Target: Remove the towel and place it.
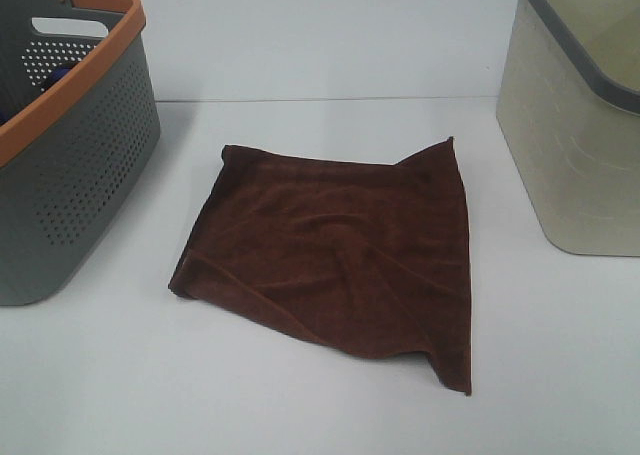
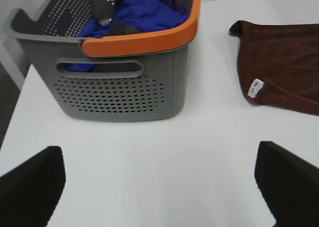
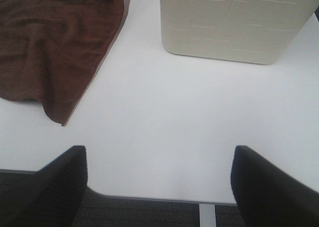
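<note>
1. Desk [image 1: 320, 405]: white, flat surface carrying all items listed.
2. Towel [image 1: 335, 260]: dark reddish-brown terry cloth, lying spread on the desk at mid-width, between the two baskets and touching neither. It is roughly square but skewed. Shallow wrinkles run across its middle. The far corner on the right basket's side is curled up; the near corner on that side is folded into a small ridge.
3. Towel label [image 2: 255, 88]: a small white tag shows at the towel's edge in the left wrist view.
4. Grey basket [image 1: 70, 165]: perforated walls, orange rim, handle cut-outs; stands at the desk's left edge, towards the far side. It holds crumpled blue cloth [image 2: 142, 10].
5. Beige basket [image 1: 580, 145]: solid walls, grey rim, handle slot; stands at the desk's right edge, towards the far side. Contents not visible.
6. Left end effector [image 2: 162, 184]: fingers spread wide, nothing between them. It is above bare desk beside the grey basket, clear of the towel.
7. Right end effector [image 3: 159, 184]: fingers spread wide, nothing between them. It is over the desk's near edge, apart from the towel and the beige basket.
</note>
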Action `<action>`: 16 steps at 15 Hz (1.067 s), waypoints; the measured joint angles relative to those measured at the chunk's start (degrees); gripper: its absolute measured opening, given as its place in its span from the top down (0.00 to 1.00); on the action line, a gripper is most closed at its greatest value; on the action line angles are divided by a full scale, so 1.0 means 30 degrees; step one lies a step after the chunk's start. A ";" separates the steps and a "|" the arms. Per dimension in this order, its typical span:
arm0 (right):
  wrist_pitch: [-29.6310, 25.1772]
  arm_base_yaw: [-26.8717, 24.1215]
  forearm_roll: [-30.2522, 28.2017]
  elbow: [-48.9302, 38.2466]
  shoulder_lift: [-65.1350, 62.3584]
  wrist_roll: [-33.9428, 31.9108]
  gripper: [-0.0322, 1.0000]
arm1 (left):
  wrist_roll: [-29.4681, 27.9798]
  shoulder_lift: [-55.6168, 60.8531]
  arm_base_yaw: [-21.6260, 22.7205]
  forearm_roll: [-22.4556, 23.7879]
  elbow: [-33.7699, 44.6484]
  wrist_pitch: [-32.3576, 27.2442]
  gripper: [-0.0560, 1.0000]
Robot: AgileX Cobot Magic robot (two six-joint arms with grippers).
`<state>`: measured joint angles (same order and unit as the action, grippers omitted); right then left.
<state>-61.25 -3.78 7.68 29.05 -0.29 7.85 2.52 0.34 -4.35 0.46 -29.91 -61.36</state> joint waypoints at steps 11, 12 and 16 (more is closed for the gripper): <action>0.0153 0.0000 0.0000 -0.0038 0.0000 -0.0019 0.21 | 0.1222 0.0000 0.1337 -0.1127 0.0286 0.0382 0.02; 0.0153 0.0000 0.0000 -0.0038 0.0000 -0.0019 0.21 | 0.1222 0.0000 0.1337 -0.1127 0.0286 0.0382 0.02; 0.0153 0.0000 0.0000 -0.0038 0.0000 -0.0019 0.21 | 0.1222 0.0000 0.1337 -0.1127 0.0286 0.0382 0.02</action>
<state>-60.79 -3.78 7.68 28.93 -0.29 7.79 6.19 0.34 -0.34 -2.92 -29.05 -60.22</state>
